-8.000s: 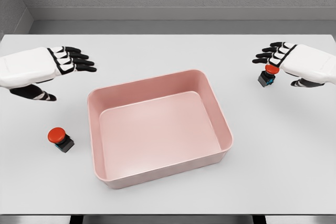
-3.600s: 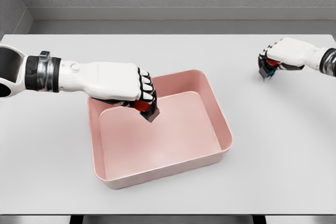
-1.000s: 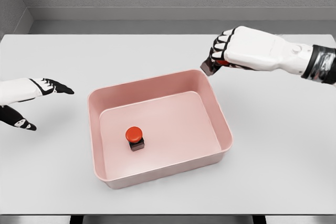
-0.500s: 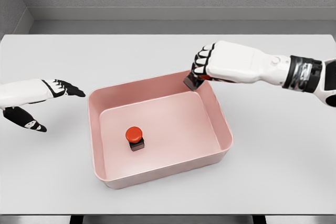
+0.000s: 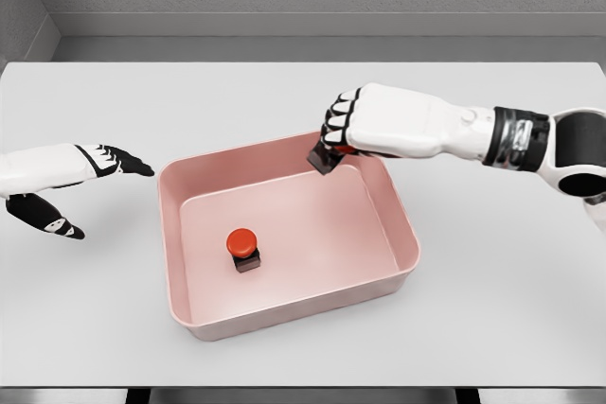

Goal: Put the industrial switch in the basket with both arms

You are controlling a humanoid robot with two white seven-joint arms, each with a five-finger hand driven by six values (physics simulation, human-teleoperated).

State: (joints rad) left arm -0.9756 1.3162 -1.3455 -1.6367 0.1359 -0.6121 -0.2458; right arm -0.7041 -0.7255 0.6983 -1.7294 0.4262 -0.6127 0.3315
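A pink basket (image 5: 407,234) sits in the middle of the white table. One industrial switch (image 5: 243,249), red button on a dark base, stands upright on the basket's floor, left of its middle. My right hand (image 5: 343,134) is shut on a second switch (image 5: 326,156), whose dark base sticks out below the curled fingers, held over the basket's far rim. My left hand (image 5: 80,182) hovers open over the table left of the basket, holding nothing.
The table (image 5: 492,290) stretches wide on both sides of the basket. A grey wall runs along its far edge, and the near edge lies just below the basket.
My right hand has carried its switch leftward to the basket's far rim. The left hand has hardly moved. The switch inside the basket stays put.
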